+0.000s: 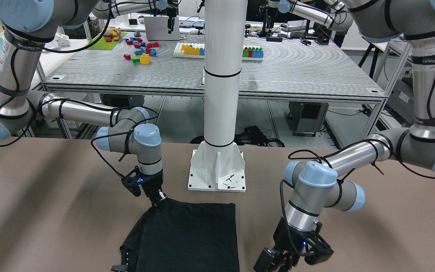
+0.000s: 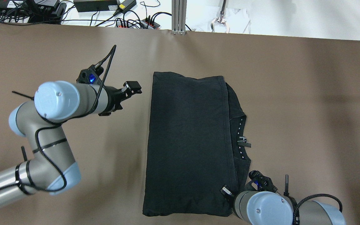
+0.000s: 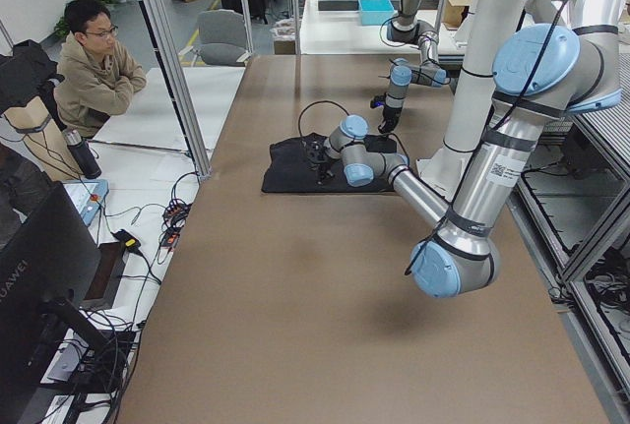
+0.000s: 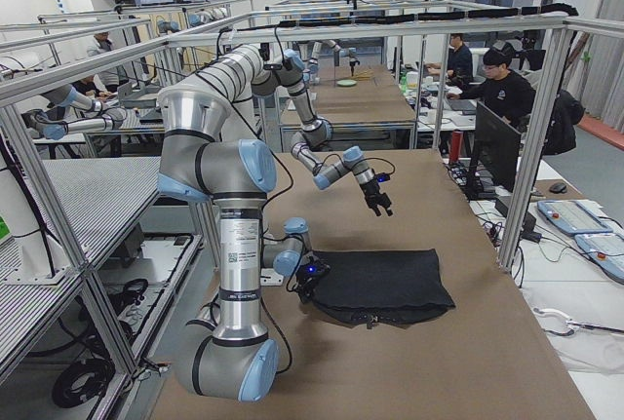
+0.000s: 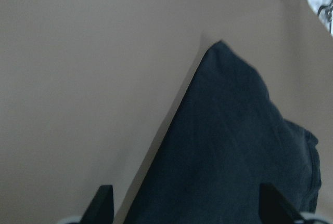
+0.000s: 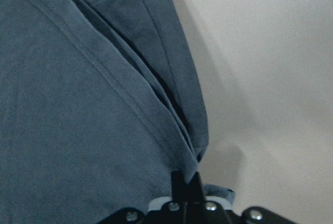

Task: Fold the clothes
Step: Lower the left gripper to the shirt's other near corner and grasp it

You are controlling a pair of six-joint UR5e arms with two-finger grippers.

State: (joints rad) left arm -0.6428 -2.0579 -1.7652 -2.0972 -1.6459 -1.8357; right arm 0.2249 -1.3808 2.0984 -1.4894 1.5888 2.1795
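Found clothes (image 2: 186, 140) folded in half, midway between table (image 2: 292, 93) ends, near robot-side edge. Pinched hem corner in right gripper (image 1: 160, 198), fingers together on fabric, likely for lifting next fold. Moved left gripper (image 2: 133, 88) beside clothes, fingers apart, empty, clear of fold path.

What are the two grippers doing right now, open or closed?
Left gripper: open, holding nothing.
Right gripper: closed on a corner of the shirt.
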